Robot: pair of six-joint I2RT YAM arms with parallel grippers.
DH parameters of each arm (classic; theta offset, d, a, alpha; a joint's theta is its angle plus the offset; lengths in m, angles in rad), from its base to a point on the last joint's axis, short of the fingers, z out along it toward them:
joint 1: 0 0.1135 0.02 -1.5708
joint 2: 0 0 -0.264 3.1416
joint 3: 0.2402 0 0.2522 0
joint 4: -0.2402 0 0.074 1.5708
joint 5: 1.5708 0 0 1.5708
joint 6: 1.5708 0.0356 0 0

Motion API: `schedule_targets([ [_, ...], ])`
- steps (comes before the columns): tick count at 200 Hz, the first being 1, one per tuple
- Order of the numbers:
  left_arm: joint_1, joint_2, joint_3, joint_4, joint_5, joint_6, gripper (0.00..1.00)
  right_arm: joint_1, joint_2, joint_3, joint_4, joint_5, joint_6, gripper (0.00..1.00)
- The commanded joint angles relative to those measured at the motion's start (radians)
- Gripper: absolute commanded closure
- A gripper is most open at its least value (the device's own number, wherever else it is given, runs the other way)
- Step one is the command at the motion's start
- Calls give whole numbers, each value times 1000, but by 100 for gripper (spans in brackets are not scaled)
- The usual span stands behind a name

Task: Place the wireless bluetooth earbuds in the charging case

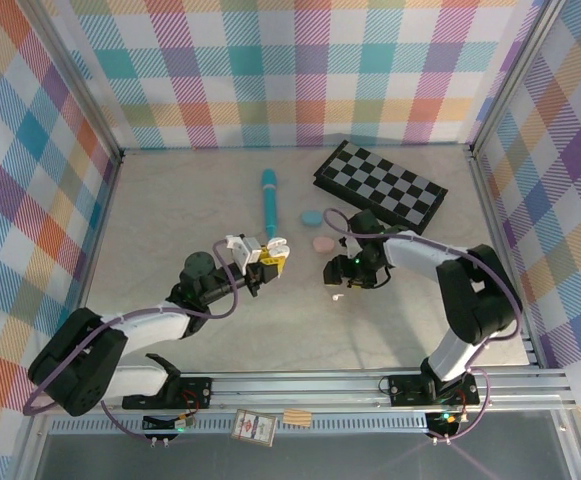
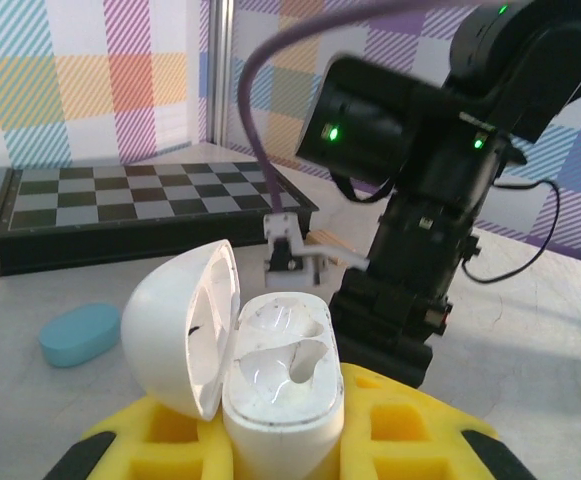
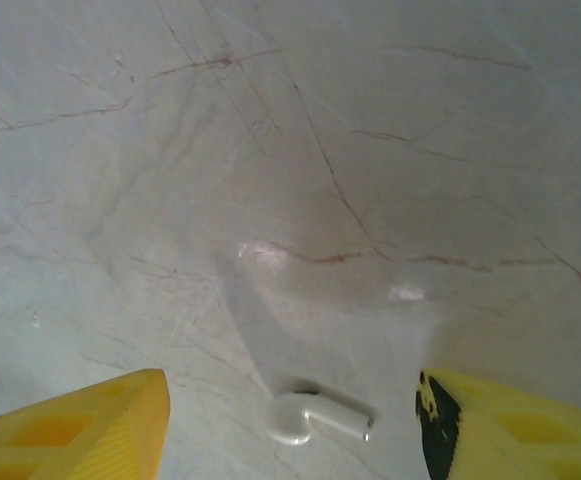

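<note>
My left gripper is shut on a white charging case. The case stands upright between the yellow fingers with its lid swung open to the left, and both sockets are empty. From above, the left gripper holds the case just left of the table's middle. One white earbud lies flat on the marble table. My right gripper hangs open straight over it, a yellow finger on each side and neither touching. In the top view the right gripper points down at that earbud.
A teal pen lies behind the left gripper. A light blue oval case and a pink one sit near a folded chessboard at the back right. Plaid walls enclose the table.
</note>
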Motion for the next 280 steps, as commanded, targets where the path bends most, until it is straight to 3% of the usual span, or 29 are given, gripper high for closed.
schedule_targets([
  [1, 8, -41, -4, -2, -14, 17, 100, 12, 15, 20, 15, -46, -21, 37],
  [42, 11, -62, 8, -47, -23, 47, 100, 40, -19, -60, 4, -59, -5, 46],
  [97, 29, -99, 13, -110, -27, 76, 100, 113, -118, -116, -50, -42, 40, 46],
  [122, 33, -112, 17, -133, -25, 87, 100, 114, -146, -86, -89, 48, 38, 46],
  [152, 33, -111, 27, -150, 2, 91, 100, 98, -98, -24, -110, 64, 28, 46],
  [203, 33, -111, 27, -165, 57, 89, 100, 94, 59, 109, -171, 64, -84, 57],
  [280, 33, -100, 45, -182, 64, 104, 100, 94, 48, 47, -164, 20, -83, 65],
])
